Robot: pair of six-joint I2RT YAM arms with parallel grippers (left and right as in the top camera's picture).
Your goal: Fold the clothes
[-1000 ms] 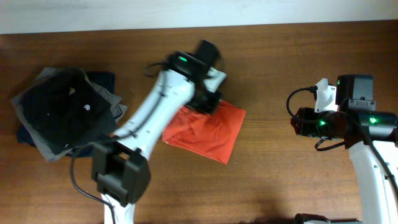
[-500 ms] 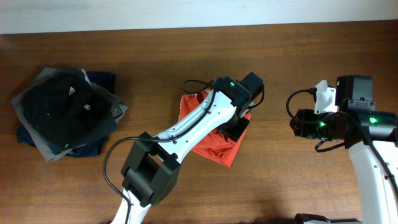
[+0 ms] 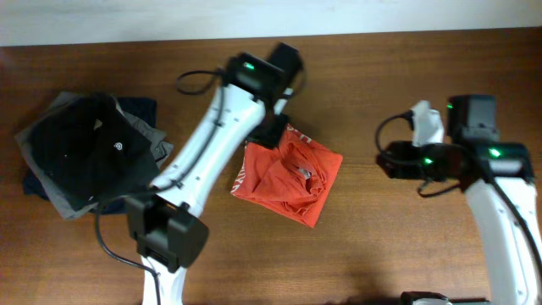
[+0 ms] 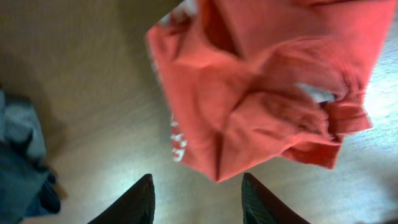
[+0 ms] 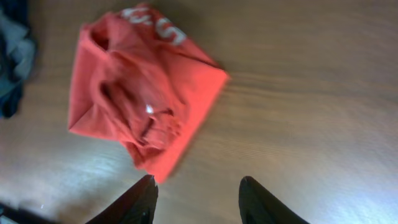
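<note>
Dark pile: a heap of black, grey and navy clothes (image 3: 85,157) lies at the left end of the table, well apart from the shirt; its edge shows at the left border of both wrist views.
Left arm: the white arm (image 3: 207,152) runs from its base at the near edge up and to the right, ending at the far left corner of the shirt.
Left gripper: the left gripper (image 4: 198,180) has its two dark fingers (image 4: 140,202) spread apart with nothing between them, only bare wood; the shirt lies just ahead of the tips.
Shirt: the red-orange shirt (image 3: 288,176) lies on the table near the middle, between the two arms, bunched into a rough, tilted square with a rumpled, puckered centre.
Lettering: white print (image 4: 177,140) shows along the shirt's left edge.
Tag: a small white tag (image 4: 317,93) sits in the creases near the middle of the shirt.
Right gripper: the right gripper (image 5: 198,180) is part open and empty, over bare wood, to the right of the shirt and apart from it.
Right arm: the arm (image 3: 500,212) comes up from the near right corner, with green lights lit on its wrist.
Table: brown wood (image 3: 389,246), grain running left to right.
</note>
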